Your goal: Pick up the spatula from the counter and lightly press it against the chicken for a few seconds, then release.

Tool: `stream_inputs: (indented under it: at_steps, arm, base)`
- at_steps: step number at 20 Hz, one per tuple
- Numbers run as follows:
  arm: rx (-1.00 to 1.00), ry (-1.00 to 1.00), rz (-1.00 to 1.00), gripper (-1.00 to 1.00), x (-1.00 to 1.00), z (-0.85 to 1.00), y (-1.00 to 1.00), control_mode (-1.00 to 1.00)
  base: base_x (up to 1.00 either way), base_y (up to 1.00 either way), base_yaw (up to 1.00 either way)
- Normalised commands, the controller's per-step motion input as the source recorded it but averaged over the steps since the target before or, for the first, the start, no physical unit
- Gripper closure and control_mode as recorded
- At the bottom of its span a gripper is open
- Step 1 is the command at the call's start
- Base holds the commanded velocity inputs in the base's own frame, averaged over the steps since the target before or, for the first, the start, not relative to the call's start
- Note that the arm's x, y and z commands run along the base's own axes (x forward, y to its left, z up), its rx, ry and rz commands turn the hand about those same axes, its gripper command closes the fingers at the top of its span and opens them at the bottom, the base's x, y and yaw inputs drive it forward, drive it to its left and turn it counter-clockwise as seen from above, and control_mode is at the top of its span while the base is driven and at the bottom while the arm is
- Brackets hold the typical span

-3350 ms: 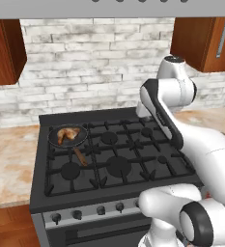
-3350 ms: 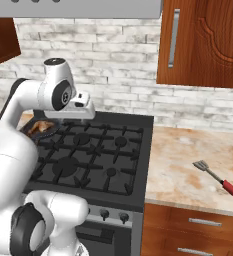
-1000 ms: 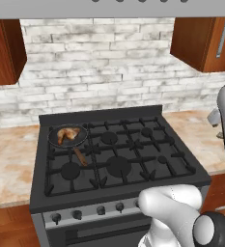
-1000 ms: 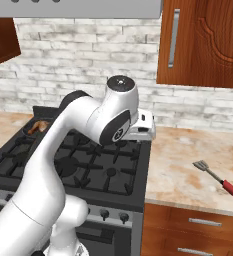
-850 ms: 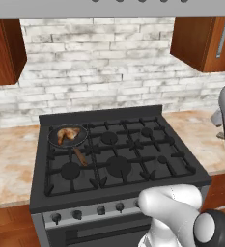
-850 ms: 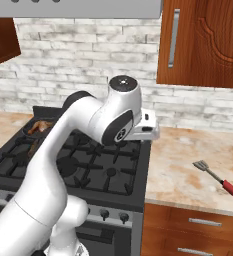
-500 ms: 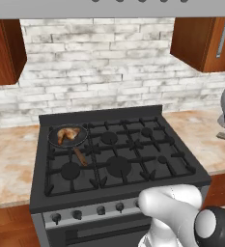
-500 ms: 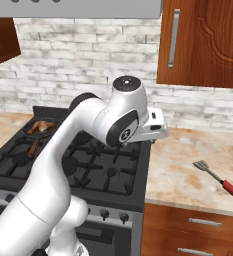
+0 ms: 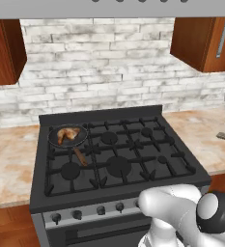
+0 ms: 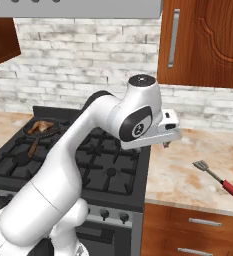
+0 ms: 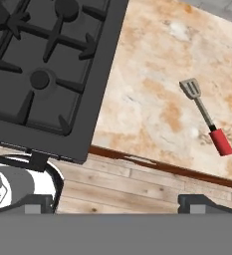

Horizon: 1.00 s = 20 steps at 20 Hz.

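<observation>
The gripper point(image 11: 116, 203) is released, its two dark fingertips point(image 11: 38, 201) standing as wide apart as they go with nothing between them. In the right base view it hangs over the near left part of the counter point(image 10: 180, 175), just past the right edge of the stove point(image 10: 113, 170). It looks to be well above the stone, though how high is hard to judge from these angles. The spatula point(image 11: 204, 115) lies flat on the counter, untouched, at roughly one to two o'clock from the gripper in the hand view. Its slotted head points toward eleven o'clock and its red handle toward five. From the right base camera it sits at about four o'clock of the gripper, well apart from it. The chicken point(image 9: 67, 134) rests in a small dark pan point(image 9: 80, 141) on the back left burner, far off at around nine to ten o'clock of the gripper in the right base view. So the task looks to be in its opening stretch: the arm is over the right counter, but nothing has been grasped. What is left is lowering onto the handle, closing on it, carrying the spatula across the stove to the pan, pressing lightly on the chicken for a few seconds, and letting go.
</observation>
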Motion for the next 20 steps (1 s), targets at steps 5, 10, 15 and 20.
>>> stream_inputs:
  at_steps: [5, 10, 15, 20]
  arm:
    - [0.00, 0.14, 0.05, -1.00, 0.00, 0.00, -0.42, -1.00]
    - [0.00, 0.03, 0.09, -1.00, 0.00, -0.10, -0.38, -1.00]
    - [0.00, 0.00, 0.11, -1.00, 0.00, -0.16, -0.44, -1.00]
    - [0.00, 0.01, 0.10, -1.00, 0.00, -0.15, -0.41, -1.00]
  base:
    - [0.00, 0.00, 0.00]
    - [0.00, 0.00, 0.00]
    - [0.00, 0.00, 0.00]
    - [0.00, 0.00, 0.00]
